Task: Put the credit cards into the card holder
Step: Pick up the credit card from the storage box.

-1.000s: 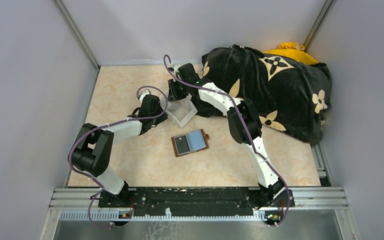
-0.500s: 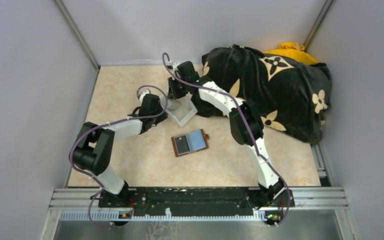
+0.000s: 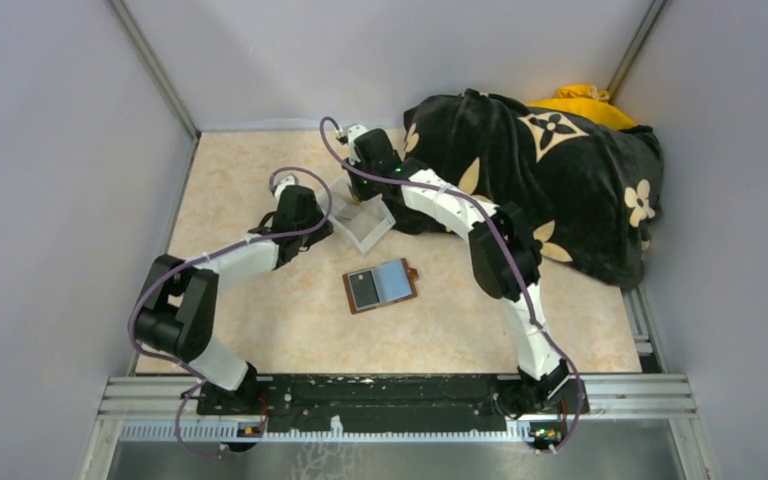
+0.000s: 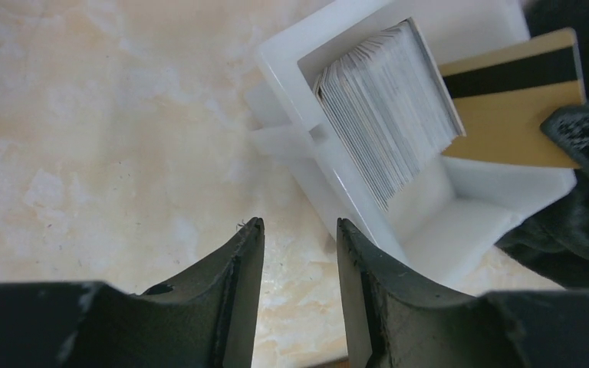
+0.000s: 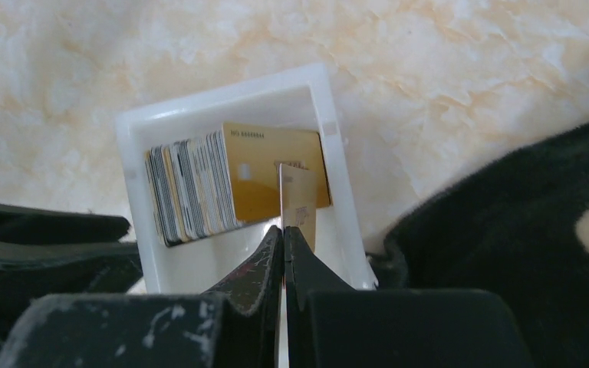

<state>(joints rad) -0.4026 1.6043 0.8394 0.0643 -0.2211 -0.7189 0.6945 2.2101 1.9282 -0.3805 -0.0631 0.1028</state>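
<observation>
The right gripper is pressed shut on the edge of one gold card, which stands on edge at the right end of the card stack inside the white tray. The left gripper hangs just beside the tray's left wall, its fingers slightly parted and holding nothing; whether it touches the tray I cannot tell. The card holder lies open on the table, near of the tray and apart from it.

The step in hand looks like drawing this card free. It is best lifted straight up until its lower edge clears the tray wall, so it neither drags its neighbours nor tips the tray. It can then swing near toward the holder, kept flat enough to slide into a pocket.

Count: one tray, one holder, one gold card in the pinch. Two cards show in the holder, one dark and one light blue. The stack holds too many to count
</observation>
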